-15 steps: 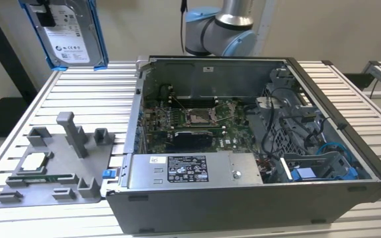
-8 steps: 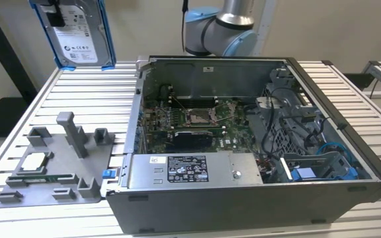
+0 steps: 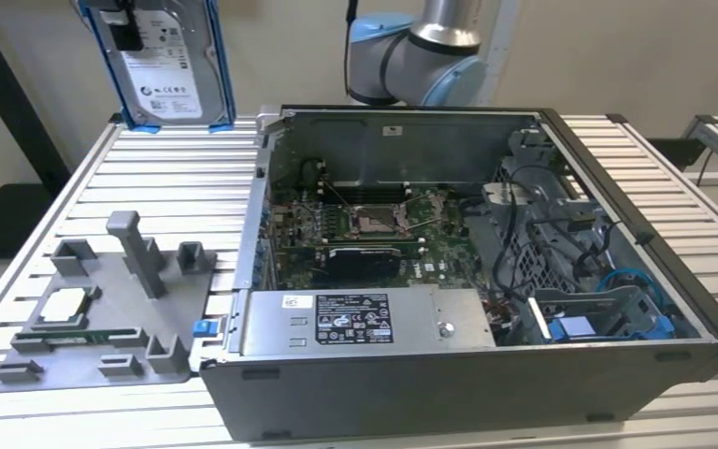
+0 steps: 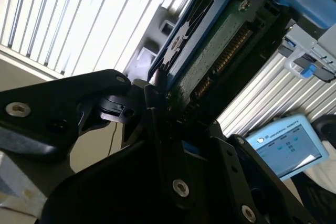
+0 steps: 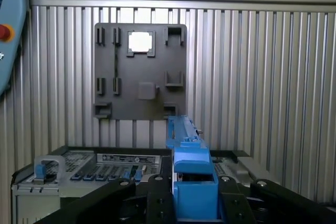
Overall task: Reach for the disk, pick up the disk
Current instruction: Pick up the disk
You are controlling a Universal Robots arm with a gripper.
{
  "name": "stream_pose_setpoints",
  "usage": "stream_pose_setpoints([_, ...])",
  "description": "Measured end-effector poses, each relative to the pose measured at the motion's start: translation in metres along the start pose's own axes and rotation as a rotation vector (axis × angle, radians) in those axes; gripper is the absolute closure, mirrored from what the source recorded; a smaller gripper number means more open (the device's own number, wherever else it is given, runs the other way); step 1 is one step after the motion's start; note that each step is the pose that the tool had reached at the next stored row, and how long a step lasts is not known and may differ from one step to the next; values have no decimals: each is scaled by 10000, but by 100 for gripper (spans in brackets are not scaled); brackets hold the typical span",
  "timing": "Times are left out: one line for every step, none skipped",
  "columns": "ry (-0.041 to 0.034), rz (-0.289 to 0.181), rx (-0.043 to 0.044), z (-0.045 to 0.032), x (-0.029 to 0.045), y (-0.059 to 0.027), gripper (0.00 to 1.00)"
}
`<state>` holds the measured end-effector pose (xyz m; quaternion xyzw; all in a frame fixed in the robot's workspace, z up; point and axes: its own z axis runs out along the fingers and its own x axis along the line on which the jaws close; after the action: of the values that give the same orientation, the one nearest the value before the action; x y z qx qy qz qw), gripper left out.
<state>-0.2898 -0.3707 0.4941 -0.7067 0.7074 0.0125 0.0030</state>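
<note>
Because the disk [image 3: 169, 70] hangs clear above the tabletop [image 3: 147, 178] at the exterior view's upper left, clamped in the tool [image 4: 163, 95], reach and pickup look done.

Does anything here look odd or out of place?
Only the hard drive: the claw holds it upright in the air at the exterior view's left, away from the open computer case. Nothing looks spilled or damaged.

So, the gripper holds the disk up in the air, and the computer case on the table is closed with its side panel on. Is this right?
One thing is wrong. The gripper holds the disk up in the air, but the computer case on the table is open; the exterior view shows its motherboard inside.
</note>
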Motion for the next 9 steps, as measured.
stream_pose_setpoints([0, 0, 0, 0, 0, -23, 100])
stream_pose_setpoints([1, 0, -1, 1, 0, -47, 100])
stream_pose_setpoints([0, 0, 1, 4, 0, -76, 100])
stream_pose_setpoints([0, 0, 0, 8, 0, -108, 100])
stream_pose_setpoints([0, 0, 0, 13, 0, -144, 100])
stream_pose_setpoints([0, 0, 0, 19, 0, -176, 100])
stream_pose_setpoints([0, 0, 0, 26, 0, -215, 100])
stream_pose_setpoints([0, 0, 0, 34, 0, -252, 100])
stream_pose_setpoints([0, 0, 0, 41, 0, -289, 100])
